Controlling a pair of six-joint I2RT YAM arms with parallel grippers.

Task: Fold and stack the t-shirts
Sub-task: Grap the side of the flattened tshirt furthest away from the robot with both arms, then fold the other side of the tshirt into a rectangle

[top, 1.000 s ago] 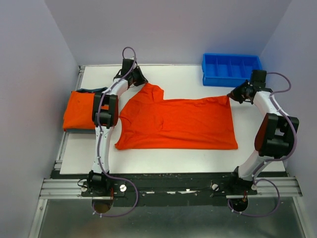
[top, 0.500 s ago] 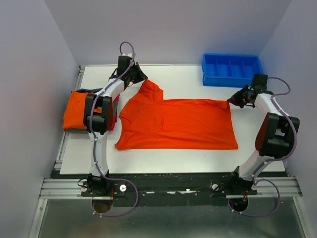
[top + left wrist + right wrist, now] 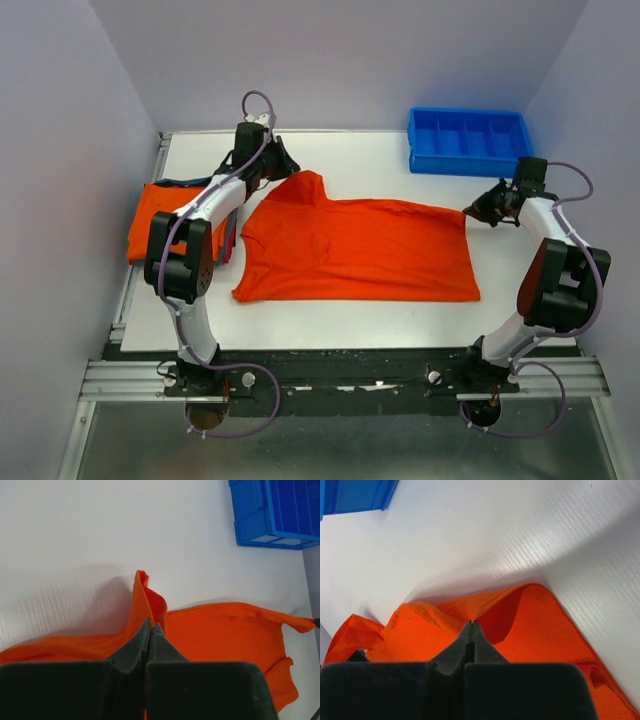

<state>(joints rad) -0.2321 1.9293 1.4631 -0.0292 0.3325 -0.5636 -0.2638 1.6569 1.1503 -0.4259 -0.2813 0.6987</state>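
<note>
A bright orange t-shirt (image 3: 355, 250) lies spread across the middle of the table. My left gripper (image 3: 284, 169) is shut on its far left corner, and the cloth rises in a peak at the fingertips in the left wrist view (image 3: 151, 625). My right gripper (image 3: 470, 212) is shut on the far right corner, where the hem lifts into a fold in the right wrist view (image 3: 471, 623). The far edge of the shirt hangs slack between the two grippers. A stack of folded shirts (image 3: 165, 215), orange on top with teal and pink-red edges showing, sits at the left table edge.
A blue plastic bin with dividers (image 3: 467, 140) stands at the far right corner; it also shows in the left wrist view (image 3: 280, 510) and the right wrist view (image 3: 355, 495). The white table (image 3: 370, 160) ends at grey walls on three sides.
My left arm's elbow has swung out to the left and nearer while its gripper stays on the shirt corner. My right gripper has shifted slightly nearer, still holding its corner.
</note>
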